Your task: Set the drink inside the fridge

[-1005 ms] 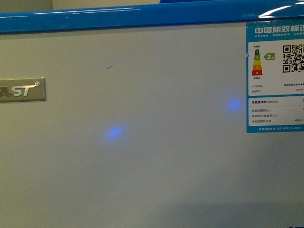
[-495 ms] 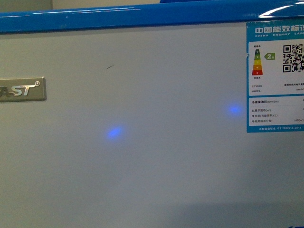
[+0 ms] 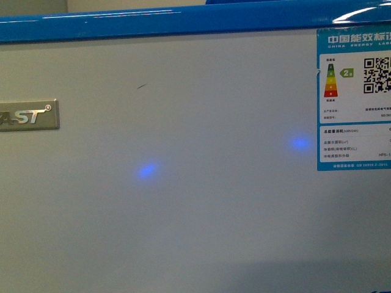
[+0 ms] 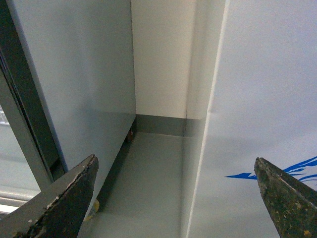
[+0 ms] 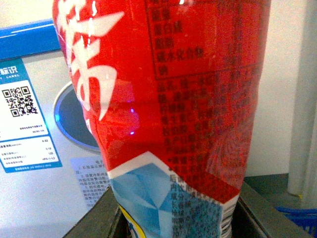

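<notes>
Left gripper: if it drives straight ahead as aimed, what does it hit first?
Likely the grey floor of the gap between the fridge and the white cabinet beside it. The left gripper is open, nothing nearer in line; depth is unclear.

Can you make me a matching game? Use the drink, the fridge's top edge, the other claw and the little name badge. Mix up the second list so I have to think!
Things:
1. drink
2. fridge rim
3. left claw
4. badge

Colour or state:
A. silver-grey
B. open, holding nothing
C. blue
D. red label with white letters

Pairs: 1-D, 2-C, 3-B, 4-A
</notes>
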Tool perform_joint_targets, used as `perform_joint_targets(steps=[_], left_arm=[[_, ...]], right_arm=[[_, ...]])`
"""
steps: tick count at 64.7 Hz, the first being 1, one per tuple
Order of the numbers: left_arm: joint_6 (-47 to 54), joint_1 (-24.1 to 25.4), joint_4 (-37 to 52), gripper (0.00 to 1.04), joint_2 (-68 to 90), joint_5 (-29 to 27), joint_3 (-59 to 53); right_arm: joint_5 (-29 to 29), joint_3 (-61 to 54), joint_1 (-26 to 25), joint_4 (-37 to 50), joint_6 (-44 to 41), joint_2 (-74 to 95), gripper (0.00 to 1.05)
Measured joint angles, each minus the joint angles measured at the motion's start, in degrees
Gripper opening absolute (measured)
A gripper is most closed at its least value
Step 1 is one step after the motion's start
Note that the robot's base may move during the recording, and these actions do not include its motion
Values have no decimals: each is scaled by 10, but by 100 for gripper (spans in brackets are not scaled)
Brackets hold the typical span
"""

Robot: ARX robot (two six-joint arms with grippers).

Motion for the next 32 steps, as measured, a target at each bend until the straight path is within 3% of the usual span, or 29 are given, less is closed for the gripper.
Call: perform_joint_targets(steps=[32], left_arm=[[0,0,0,97,0,0,0]], right_arm=[[-1,-7,0,0,0,-1,40]])
